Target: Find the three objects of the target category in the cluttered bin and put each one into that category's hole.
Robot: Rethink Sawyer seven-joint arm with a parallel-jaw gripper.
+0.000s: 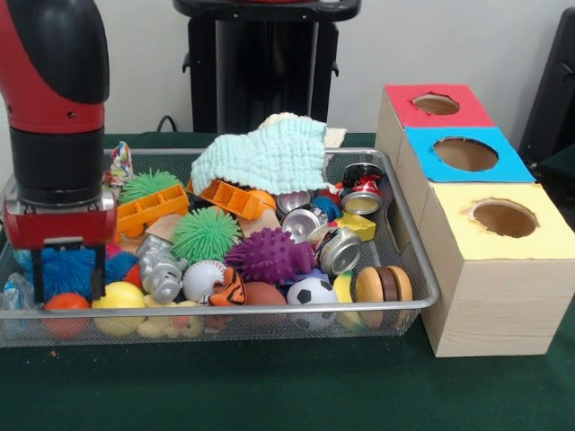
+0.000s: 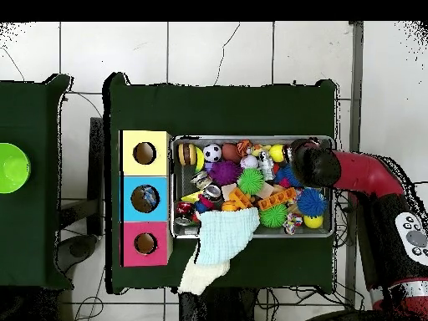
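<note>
1. The green cloth-covered desk (image 1: 269,395) carries the whole set-up. No fault is noted on it.
2. The red and black robot arm (image 1: 54,108) stands upright over the left end of the basket in the front view. It is well apart from the boxes at the right.
3. The wide, shallow silver wire-mesh bin (image 1: 422,269) is packed with toys in layers. Risk: a blind descent could jam against the mesh or push toys over the low rim.
4. The pale wooden box with the round blue-surround hole (image 1: 464,153) sits just right of the bin, between the red and yellow holes. Risk: with the holes so close together, a drop could go into the wrong one.
5. A pale mint knitted cloth (image 1: 269,157) is draped over the far middle of the bin. It may be hiding targets.
6. The tool (image 1: 67,292) has its black jaws spread wide and holds nothing. It sits low at a blue spiky rubber ball (image 1: 72,265). Risk: closing here would grip the wrong object.
7. Shiny silver metal cans (image 1: 341,250) lie at the right of centre. They could be mistaken for targets.
8. The small clear plastic bottles are not plainly visible. A see-through scrap (image 1: 16,292) at the bin's left end may be one, but I cannot tell. Judgement: thin, slippery walls are likely to crush or slip when squeezed.
</note>
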